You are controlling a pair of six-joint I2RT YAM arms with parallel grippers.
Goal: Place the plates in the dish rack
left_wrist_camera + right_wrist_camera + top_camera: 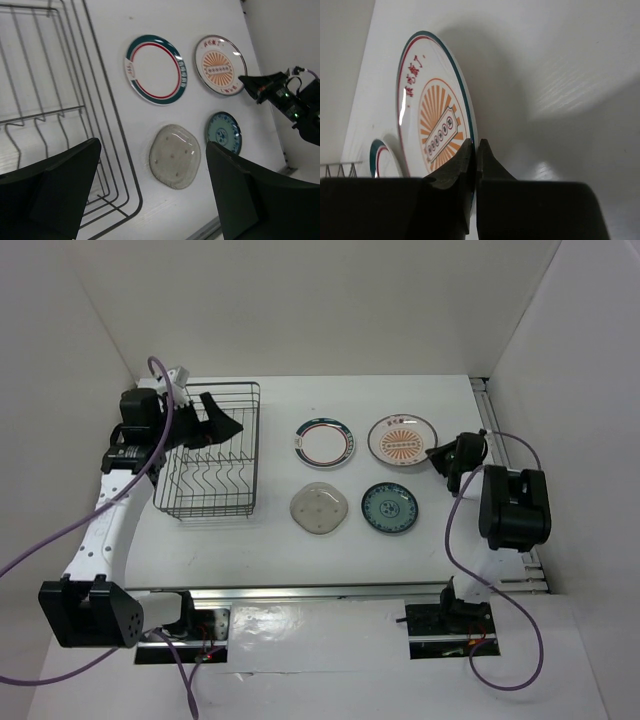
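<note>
Three plates lie flat on the white table: the white plate with a dark rim band (325, 443), the translucent grey-beige plate (319, 508) and the teal-blue plate (390, 507). The black wire dish rack (258, 440) stands at the left with no plate in it. My right gripper (438, 456) is shut on the right rim of the tilted orange sunburst plate (435, 125), one finger over the rim and one under it (476, 145). My left gripper (215, 415) hovers open and empty over the rack's far side (152, 200).
White walls enclose the table at the back and both sides. A metal rail (490, 410) runs along the table's right edge behind my right arm. Purple cables (455, 530) hang from both arms.
</note>
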